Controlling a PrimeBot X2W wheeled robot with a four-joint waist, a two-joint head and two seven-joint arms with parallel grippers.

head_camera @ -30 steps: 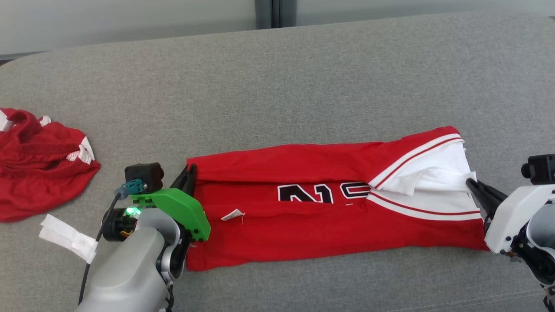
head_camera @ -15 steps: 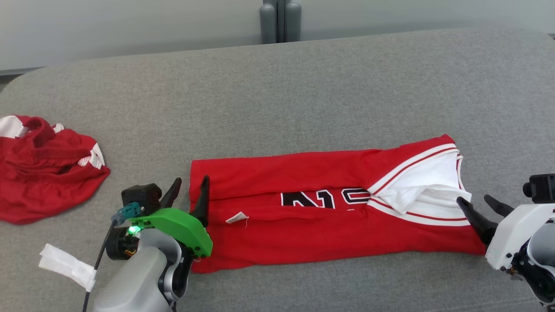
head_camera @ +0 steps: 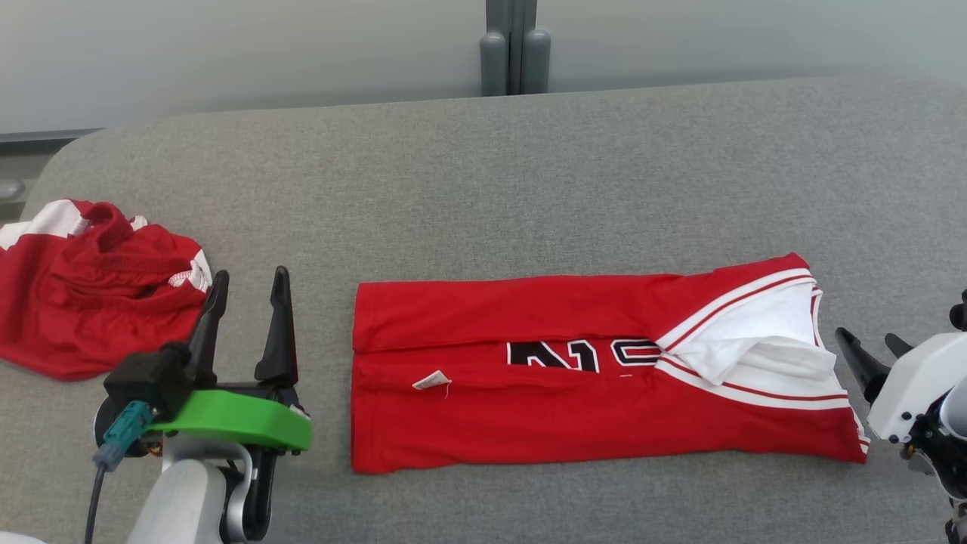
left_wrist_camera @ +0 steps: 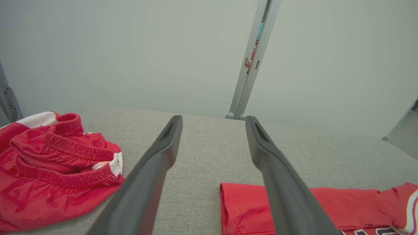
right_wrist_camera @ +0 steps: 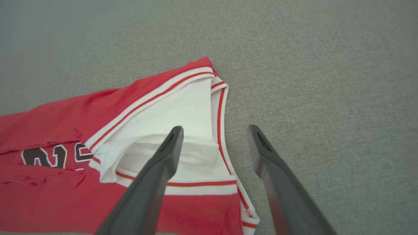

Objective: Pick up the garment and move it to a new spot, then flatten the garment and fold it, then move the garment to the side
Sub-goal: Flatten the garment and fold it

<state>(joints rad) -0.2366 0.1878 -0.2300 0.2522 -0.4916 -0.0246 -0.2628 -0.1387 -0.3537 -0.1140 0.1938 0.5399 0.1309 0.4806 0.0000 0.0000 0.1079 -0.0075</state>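
Left gripper (head_camera: 251, 273), right gripper (head_camera: 865, 335) spread wide, just off garment (head_camera: 529, 415) ends (grey cushion (head_camera: 604, 189) beyond).

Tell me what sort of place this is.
Probably an indoor lab or office corner set up for garment folding: a grey upholstered surface, pale partition panels joined by a metal post, and a folded red jersey.

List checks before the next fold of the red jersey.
1. Is the left gripper open and empty? Ok.
2. Is the right gripper open and empty? Ok.
3. Does the red jersey with white trim lie as a long folded strip on the grey fabric surface? Ok.
4. Is the strip flat? Not ok: the white neckline end is bunched up.
5. Do the crumpled red shorts lie apart from the jersey? Ok.
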